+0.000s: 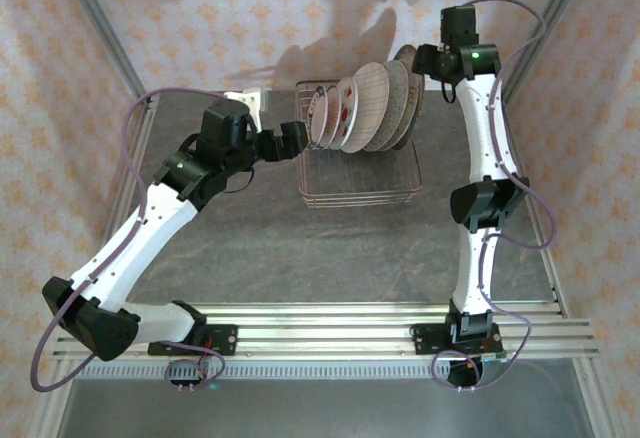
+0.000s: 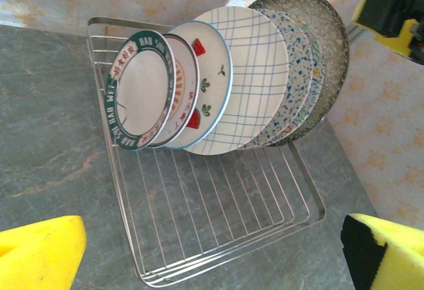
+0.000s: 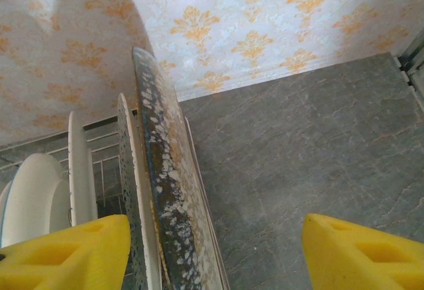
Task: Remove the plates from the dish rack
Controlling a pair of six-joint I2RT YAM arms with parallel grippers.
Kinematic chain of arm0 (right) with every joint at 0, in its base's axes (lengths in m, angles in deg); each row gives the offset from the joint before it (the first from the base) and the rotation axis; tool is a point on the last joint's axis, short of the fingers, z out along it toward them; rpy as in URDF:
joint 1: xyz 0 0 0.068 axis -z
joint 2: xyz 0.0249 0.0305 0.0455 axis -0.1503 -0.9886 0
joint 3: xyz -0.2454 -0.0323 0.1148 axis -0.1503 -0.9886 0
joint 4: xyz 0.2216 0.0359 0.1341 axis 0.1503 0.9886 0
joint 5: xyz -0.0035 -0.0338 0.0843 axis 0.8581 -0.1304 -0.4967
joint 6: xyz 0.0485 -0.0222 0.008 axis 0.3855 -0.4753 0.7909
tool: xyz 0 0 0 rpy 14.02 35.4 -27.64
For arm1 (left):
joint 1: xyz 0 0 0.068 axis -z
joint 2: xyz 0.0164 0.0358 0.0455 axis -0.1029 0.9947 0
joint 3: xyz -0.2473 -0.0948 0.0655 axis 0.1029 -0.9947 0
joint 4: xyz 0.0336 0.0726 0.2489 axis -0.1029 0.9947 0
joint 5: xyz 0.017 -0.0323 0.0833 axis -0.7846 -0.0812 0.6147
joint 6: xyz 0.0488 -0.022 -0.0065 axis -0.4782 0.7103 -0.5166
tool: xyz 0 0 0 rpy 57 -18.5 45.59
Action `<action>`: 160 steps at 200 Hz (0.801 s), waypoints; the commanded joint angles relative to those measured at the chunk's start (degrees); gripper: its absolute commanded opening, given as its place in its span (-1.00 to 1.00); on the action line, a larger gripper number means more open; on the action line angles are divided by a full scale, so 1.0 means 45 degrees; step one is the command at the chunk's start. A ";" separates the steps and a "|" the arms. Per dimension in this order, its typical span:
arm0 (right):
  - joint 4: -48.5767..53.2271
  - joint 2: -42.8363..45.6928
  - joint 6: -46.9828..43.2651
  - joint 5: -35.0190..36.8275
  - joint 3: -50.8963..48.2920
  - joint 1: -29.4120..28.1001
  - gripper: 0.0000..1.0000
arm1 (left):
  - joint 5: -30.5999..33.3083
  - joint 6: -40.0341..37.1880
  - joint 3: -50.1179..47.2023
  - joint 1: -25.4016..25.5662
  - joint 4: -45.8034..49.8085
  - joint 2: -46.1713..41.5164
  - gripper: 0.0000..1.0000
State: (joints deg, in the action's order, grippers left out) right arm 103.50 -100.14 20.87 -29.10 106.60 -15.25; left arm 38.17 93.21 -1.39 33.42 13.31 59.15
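Plates [image 1: 365, 108] stand on edge in a leaning row at the far end of the dish rack [image 1: 360, 186], which sits on the grey table [image 1: 300, 253] between the two arms. From the left wrist, the row runs from a small green-rimmed plate [image 2: 139, 91] at the front, past white ones with red marks and a blue plaid-lined plate [image 2: 255, 68], to a dark speckled plate [image 2: 331, 28] at the back.

The left claw [image 1: 293, 140] hovers just beside the front of the row, level with the small plates. Its fingers [image 2: 40, 253] are spread wide and hold nothing.

The right claw [image 1: 415, 60] sits over the back of the row. In the right wrist view its yellow fingers [image 3: 361, 253] stand apart on either side of the dark speckled plate [image 3: 162, 191]. One finger is close against the plates and the other is well clear over bare table. No grip on the plate can be seen.
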 commanded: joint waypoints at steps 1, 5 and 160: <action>-0.0217 -0.0160 -0.0290 -0.0403 0.0238 -0.0093 0.37 | -0.0740 -0.0203 0.0171 0.0072 0.0046 -0.0349 0.98; -0.0236 -0.0191 -0.0298 -0.0419 0.0257 -0.0093 0.37 | -0.0819 -0.0180 0.0139 0.0072 -0.0052 -0.0377 0.98; -0.0882 -0.1290 -0.0317 -0.0663 0.0763 -0.0132 -0.02 | -0.1422 0.0741 -0.0250 0.0070 -0.1351 -0.0892 0.97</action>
State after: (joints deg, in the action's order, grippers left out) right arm 101.80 -105.23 19.78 -32.34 107.86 -15.47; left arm 32.93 96.25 -2.24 33.42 8.94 55.72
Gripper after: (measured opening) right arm 0.501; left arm 0.983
